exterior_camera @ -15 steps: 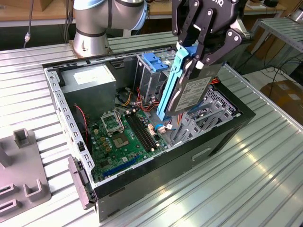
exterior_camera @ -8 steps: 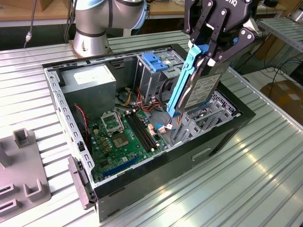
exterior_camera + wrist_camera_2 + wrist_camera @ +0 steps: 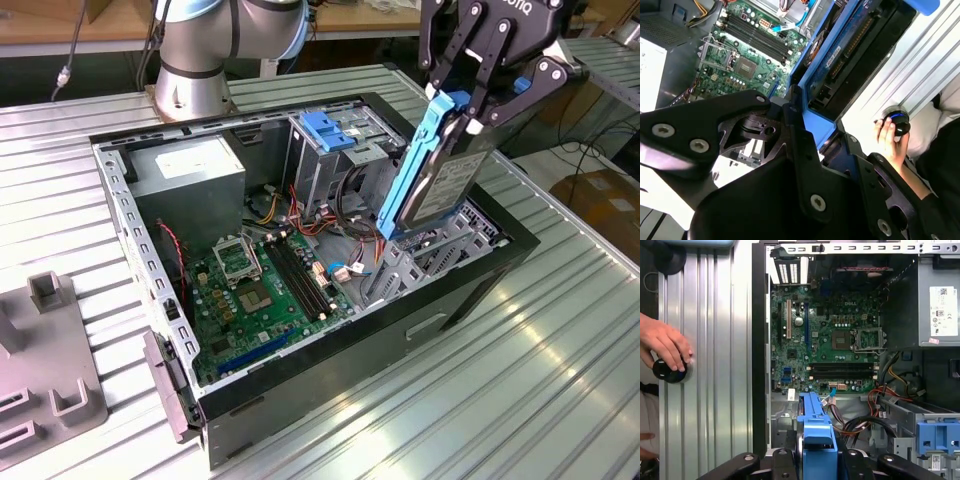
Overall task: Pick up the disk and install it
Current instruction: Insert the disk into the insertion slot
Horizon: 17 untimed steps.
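Observation:
The disk [image 3: 440, 180], a grey metal drive with a white label and bright-blue side rails, hangs upright over the open computer case [image 3: 470, 290], at the exterior view's right. My gripper [image 3: 485, 105] is shut on its upper end. The disk's lower end sits just above the empty bay near the case's front corner. In the second wrist view the disk [image 3: 850, 55] runs away from my black fingers [image 3: 790, 140]. In the first wrist view its blue rail [image 3: 816, 435] points toward the case floor.
Inside the case lie the green motherboard [image 3: 265, 285], a grey power supply [image 3: 190, 175], a blue-topped drive cage [image 3: 335, 135] and loose cables [image 3: 340, 270]. A person's hand [image 3: 665, 347] rests on a black knob on the ribbed table. A grey fixture [image 3: 40, 370] stands at the exterior view's left.

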Each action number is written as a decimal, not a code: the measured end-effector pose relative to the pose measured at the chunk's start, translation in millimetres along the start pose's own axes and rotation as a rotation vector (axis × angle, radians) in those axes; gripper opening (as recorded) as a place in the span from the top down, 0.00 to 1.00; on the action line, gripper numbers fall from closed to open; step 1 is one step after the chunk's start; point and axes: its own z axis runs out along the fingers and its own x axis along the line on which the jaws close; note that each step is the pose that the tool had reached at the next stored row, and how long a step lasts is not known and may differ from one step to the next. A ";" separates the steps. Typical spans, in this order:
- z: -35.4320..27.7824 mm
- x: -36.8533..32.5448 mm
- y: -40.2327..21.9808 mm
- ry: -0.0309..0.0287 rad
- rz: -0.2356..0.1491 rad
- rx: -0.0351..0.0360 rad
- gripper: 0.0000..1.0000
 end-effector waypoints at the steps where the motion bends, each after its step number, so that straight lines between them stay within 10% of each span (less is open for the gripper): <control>1: 0.0 0.0 0.0 0.0000 0.000 0.0000 0.64; 14: 0.4 0.0 -2.3 -0.0002 0.000 0.0001 0.64; 17: 1.7 -0.1 -13.6 -0.0002 0.000 0.0001 0.64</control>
